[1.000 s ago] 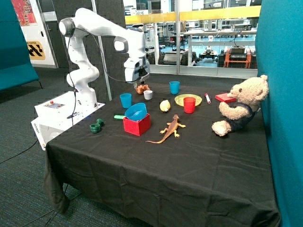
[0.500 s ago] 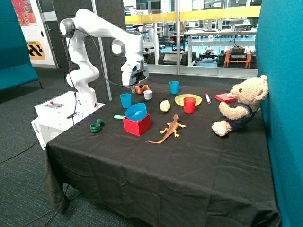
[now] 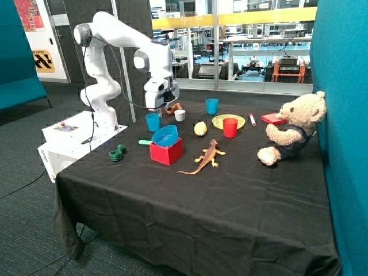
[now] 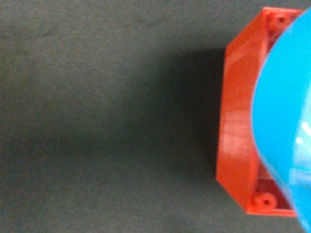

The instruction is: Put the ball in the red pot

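One obstacle: a blue plastic bowl (image 3: pixel 165 136) sits tilted in the square red pot (image 3: pixel 166 151), so the pale yellow ball (image 3: pixel 199 128) could bounce out. The hand (image 3: pixel 159 107) hovers near the red pot, well away from the ball; its finger state cannot be told.

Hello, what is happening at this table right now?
A white Franka arm is working at a black-clothed table full of toys and cups. Its gripper hangs in the air near the red pot, holding nothing that can be seen. The ball sits on the cloth beside the yellow plate, untouched. The red pot has a blue bowl resting on top, covering much of its opening. So the ball is not yet in the pot.
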You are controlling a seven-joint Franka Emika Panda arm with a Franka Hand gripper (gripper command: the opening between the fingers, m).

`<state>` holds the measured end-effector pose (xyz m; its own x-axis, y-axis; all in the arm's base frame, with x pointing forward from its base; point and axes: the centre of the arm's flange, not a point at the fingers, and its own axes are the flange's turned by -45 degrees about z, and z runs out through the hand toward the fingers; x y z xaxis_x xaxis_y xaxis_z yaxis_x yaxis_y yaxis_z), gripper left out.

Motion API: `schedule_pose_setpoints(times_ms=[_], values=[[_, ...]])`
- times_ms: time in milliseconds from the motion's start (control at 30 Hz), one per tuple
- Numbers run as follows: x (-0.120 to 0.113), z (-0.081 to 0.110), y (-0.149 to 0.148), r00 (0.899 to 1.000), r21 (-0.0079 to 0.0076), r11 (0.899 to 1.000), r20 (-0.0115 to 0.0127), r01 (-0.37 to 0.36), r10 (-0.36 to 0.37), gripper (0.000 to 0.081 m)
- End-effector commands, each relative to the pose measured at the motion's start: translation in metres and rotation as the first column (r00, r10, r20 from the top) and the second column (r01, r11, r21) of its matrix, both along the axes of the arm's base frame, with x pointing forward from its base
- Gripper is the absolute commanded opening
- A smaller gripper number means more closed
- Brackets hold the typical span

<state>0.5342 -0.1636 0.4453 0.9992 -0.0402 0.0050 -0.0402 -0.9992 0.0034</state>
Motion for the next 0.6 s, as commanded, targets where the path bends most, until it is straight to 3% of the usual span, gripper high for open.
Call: schedule_pose_setpoints(times_ms=[0,400,567], values=[[-0.003,0.003,-0.020,1.000,0.0036,1.000,-0.0049,0.001,-0.001,0.0577],[-0.002,-0.008,-0.020,1.000,0.0036,1.000,-0.0049,-0.024,0.024,0.0559],[-0.002,-0.021,-0.026,1.000,0.0036,1.000,-0.0049,-0.019,0.019,0.0552]])
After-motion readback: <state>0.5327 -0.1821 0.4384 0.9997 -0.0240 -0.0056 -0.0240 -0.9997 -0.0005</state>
